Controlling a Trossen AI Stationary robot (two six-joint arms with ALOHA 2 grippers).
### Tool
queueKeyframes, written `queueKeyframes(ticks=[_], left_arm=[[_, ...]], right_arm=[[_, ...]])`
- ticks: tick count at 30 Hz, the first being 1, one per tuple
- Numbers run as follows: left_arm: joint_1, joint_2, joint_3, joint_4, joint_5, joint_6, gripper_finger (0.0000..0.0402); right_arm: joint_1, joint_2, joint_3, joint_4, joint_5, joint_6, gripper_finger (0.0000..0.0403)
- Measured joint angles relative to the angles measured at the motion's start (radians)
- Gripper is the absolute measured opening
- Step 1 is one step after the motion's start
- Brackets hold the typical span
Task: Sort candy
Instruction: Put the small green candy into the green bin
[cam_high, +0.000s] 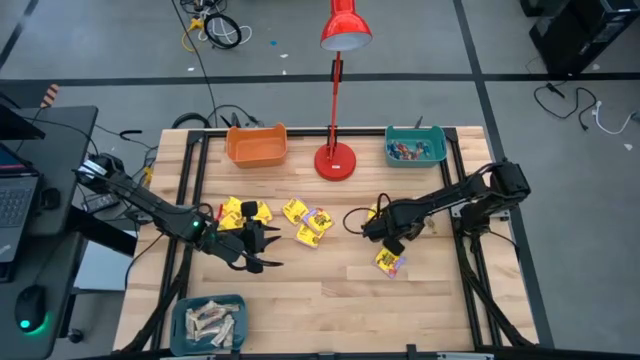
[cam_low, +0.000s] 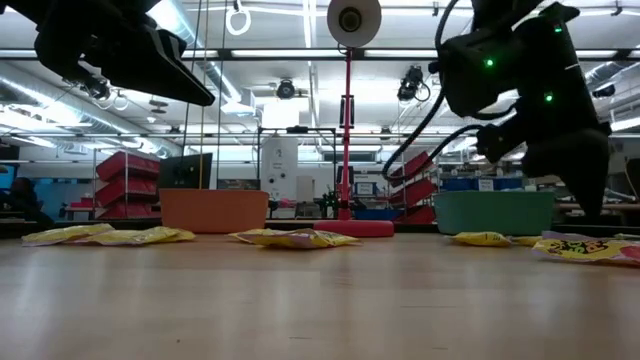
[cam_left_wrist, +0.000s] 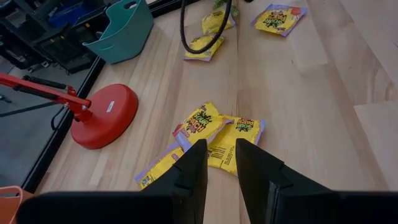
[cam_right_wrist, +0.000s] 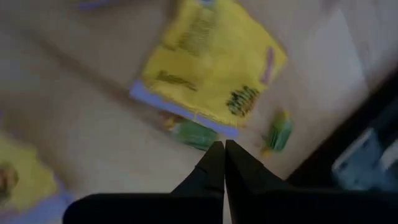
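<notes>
While your right gripper (cam_right_wrist: 219, 155) hangs over the desk (cam_high: 330, 290) with its fingers pressed together on nothing, a yellow candy packet (cam_right_wrist: 211, 65) lies just beyond its tips, probably your next target. Your left gripper (cam_left_wrist: 221, 162) hovers with fingers apart, holding nothing, aimed at a small heap of yellow packets (cam_left_wrist: 214, 134) near the red lamp base (cam_high: 335, 160). More packets lie scattered mid-desk. An orange bin (cam_high: 256, 145) and teal bin (cam_high: 415, 147) wait at the far edge, ready to receive sorted sweets
</notes>
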Motion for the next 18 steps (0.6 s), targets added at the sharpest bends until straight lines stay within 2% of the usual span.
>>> queueKeyframes(ticks=[3, 8, 13, 18], left_arm=[[0.0, 0.0, 0.0, 0.0, 0.0, -0.001, 0.0088], [0.0, 0.0, 0.0, -0.001, 0.0, -0.001, 0.0088], [0.0, 0.0, 0.0, 0.0, 0.0, -0.001, 0.0088], [0.0, 0.0, 0.0, 0.0, 0.0, -0.002, 0.0088]], right_arm=[[0.001, 0.0, 0.004, 0.03, 0.002, -0.242, 0.0005], [0.007, 0.0, -0.021, 0.102, -0.046, -0.506, 0.0045], [0.011, 0.0, -0.045, 0.105, -0.034, -0.619, 0.0101], [0.03, 0.0, -0.089, 0.115, -0.022, -0.658, 0.0143]])
